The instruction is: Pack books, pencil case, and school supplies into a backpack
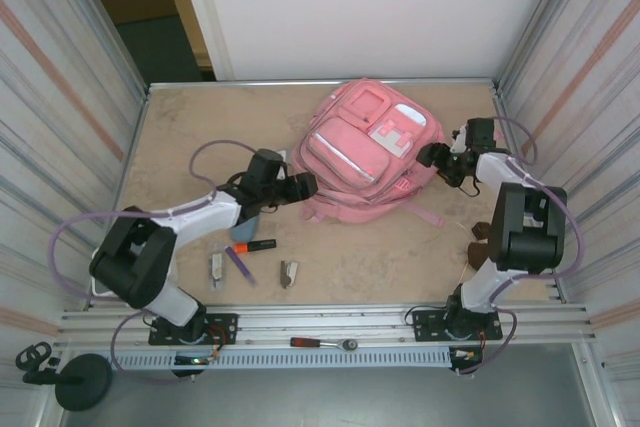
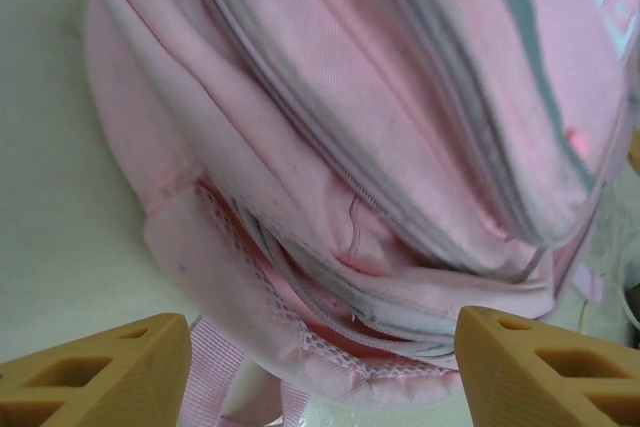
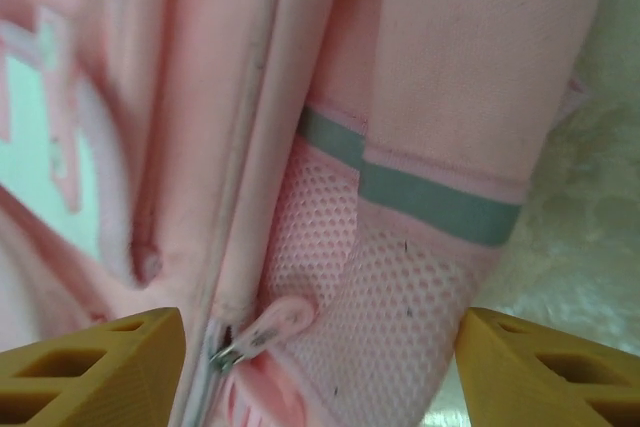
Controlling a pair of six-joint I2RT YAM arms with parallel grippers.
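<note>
Tabletop [image 1: 200, 137] bears backpack [image 1: 365, 152], lying between both pairs of spread jaws.

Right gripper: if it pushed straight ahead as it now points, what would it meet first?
The backpack. The right gripper, jaws open, points at its side, so it would most likely meet the mesh pocket first, with a zipper pull close beside it. How near is hard to judge.

The large pink backpack [image 1: 365, 152] is matt woven cloth, its side pocket [image 3: 400, 287] open mesh; the small silvery zip pull [image 3: 235, 349] looks like shiny metal.
</note>
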